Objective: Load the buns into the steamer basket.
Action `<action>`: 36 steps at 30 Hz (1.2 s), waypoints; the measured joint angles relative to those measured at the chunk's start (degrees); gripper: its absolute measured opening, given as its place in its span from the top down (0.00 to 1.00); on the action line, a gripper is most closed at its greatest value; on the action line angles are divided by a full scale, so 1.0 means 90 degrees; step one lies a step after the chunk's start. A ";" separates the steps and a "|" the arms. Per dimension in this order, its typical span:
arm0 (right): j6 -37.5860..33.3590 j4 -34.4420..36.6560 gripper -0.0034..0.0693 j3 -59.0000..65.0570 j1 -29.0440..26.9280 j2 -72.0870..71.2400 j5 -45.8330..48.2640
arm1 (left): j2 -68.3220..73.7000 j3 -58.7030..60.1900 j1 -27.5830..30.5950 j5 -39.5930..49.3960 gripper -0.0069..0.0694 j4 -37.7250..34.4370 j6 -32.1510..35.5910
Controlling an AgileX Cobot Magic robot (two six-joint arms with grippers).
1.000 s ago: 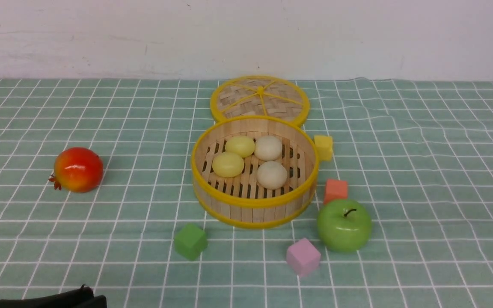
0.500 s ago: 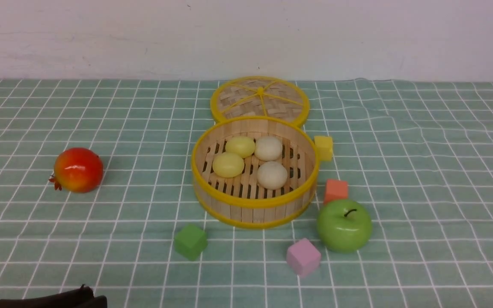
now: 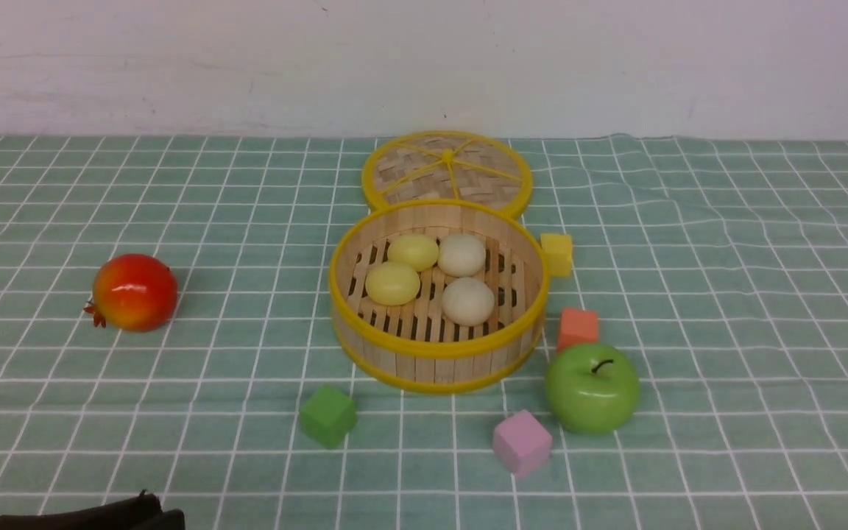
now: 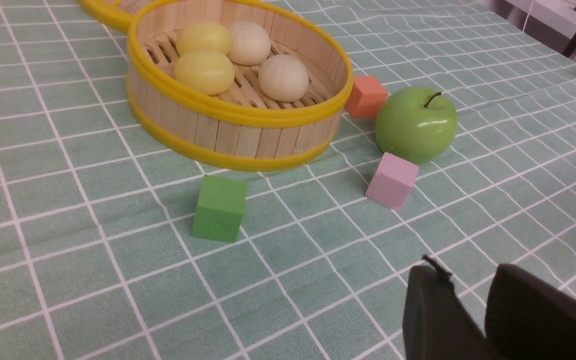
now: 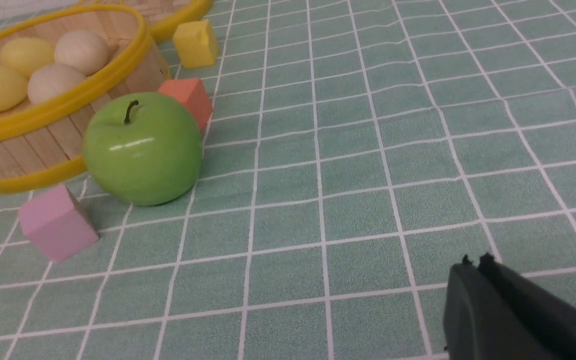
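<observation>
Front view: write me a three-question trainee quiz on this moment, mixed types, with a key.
1. True or false: the green apple sits inside the steamer basket.
2. Multiple choice: how many buns lie in the basket?
A) two
B) three
C) four
3. Fill in the blank: the cube nearest the pomegranate is ____.

Key: 1. false; 2. C; 3. green

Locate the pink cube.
Front view, right of centre, nearer the camera than the basket: the pink cube sits just left of the apple.
</observation>
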 joint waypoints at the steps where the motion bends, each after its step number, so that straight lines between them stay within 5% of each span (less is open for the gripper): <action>1: 0.0000 0.0008 0.97 0.0000 0.0000 0.0000 0.0000 | 0.0000 0.0000 0.0000 0.0000 0.69 0.0000 0.0000; 8: 0.0000 0.0008 0.97 0.0000 0.0000 0.0000 0.0000 | 0.0000 0.0000 0.0000 0.0000 0.68 0.0000 0.0000; 18: 0.0000 0.0010 0.97 0.0000 0.0000 0.0000 0.0000 | -0.0218 0.0001 0.0171 0.0027 0.67 0.1284 0.0578; 24: 0.0000 0.0010 0.96 0.0000 0.0000 0.0000 0.0000 | -0.1339 0.0202 0.1607 0.0042 0.67 0.0859 0.0578; 30: 0.0000 0.0010 0.95 0.0000 0.0000 0.0000 0.0000 | -0.2534 0.1303 0.3382 0.0049 0.82 0.0000 0.0578; 36: 0.0000 0.0010 0.94 0.0000 0.0000 -0.0005 0.0000 | -0.2742 0.1690 0.3799 0.1162 0.92 -0.0481 0.0578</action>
